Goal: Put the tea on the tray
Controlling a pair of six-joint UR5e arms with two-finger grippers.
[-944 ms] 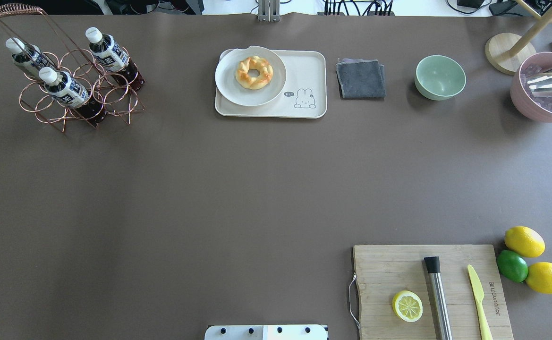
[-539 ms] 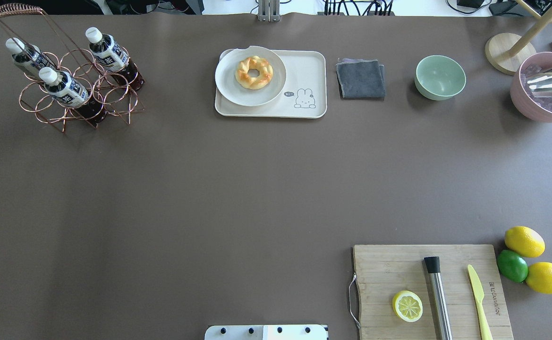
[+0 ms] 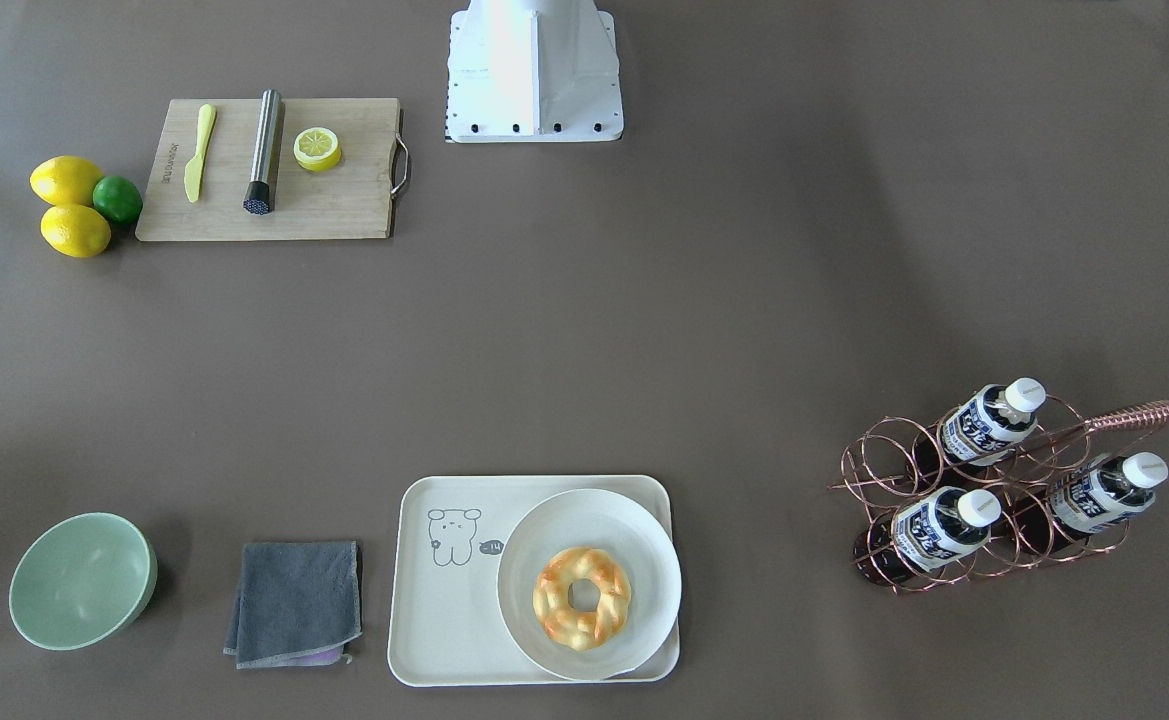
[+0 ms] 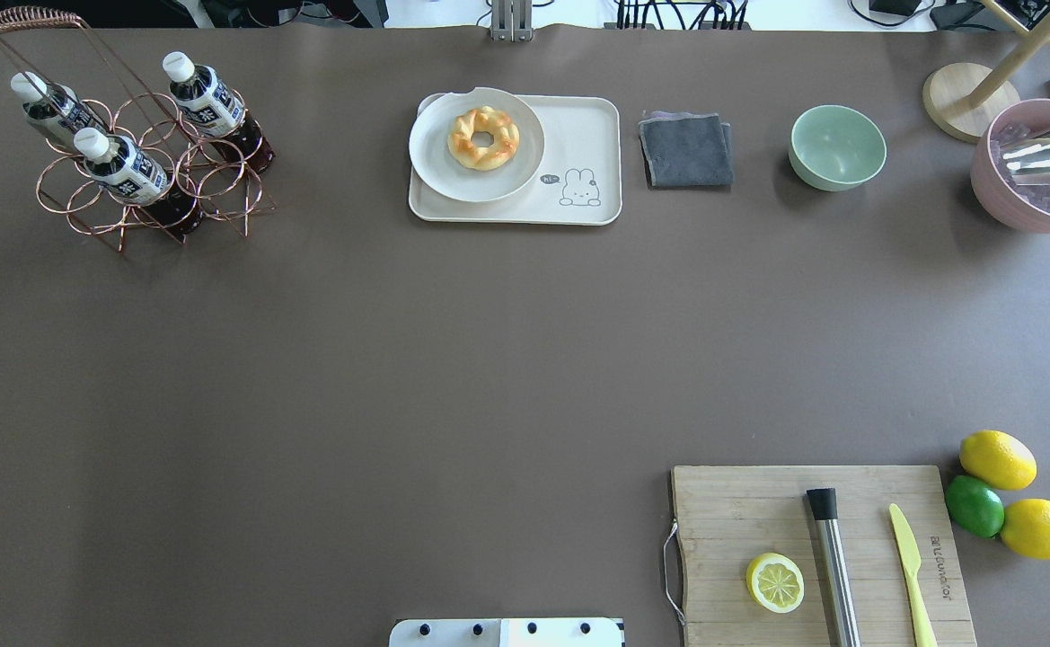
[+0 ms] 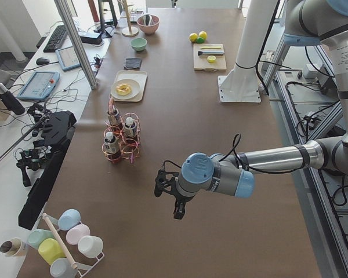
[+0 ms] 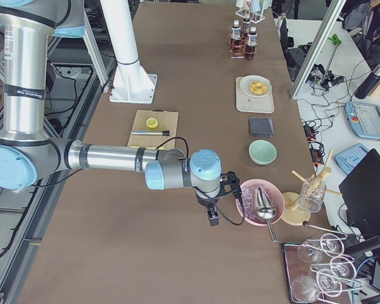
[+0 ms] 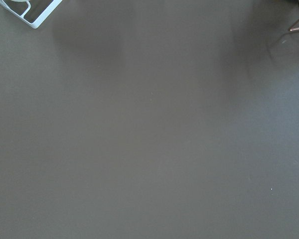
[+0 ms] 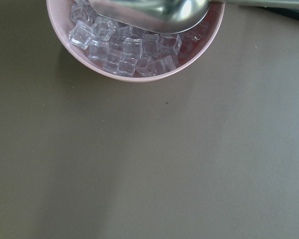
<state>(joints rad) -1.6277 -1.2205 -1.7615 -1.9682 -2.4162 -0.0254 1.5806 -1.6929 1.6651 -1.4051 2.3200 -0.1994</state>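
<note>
Three tea bottles stand in a copper wire rack [image 4: 143,180] at the table's far left: one at the back right [image 4: 207,94], one at the back left [image 4: 53,108], one in front [image 4: 120,166]. They also show in the front-facing view [image 3: 944,525]. The cream tray [image 4: 583,135] with the bear drawing lies far centre, and a round plate [image 4: 439,166] with a doughnut [image 4: 483,137] covers its left part. My left gripper [image 5: 168,194] hangs over bare table short of the rack. My right gripper [image 6: 213,218] hangs beside the pink bowl. Both are open.
A grey cloth [image 4: 686,150], a green bowl [image 4: 837,146] and a pink bowl of ice with a metal scoop [image 8: 139,50] lie right of the tray. A cutting board [image 4: 758,512] with half a lemon, a muddler and a knife sits front right, beside lemons and a lime [image 4: 974,506].
</note>
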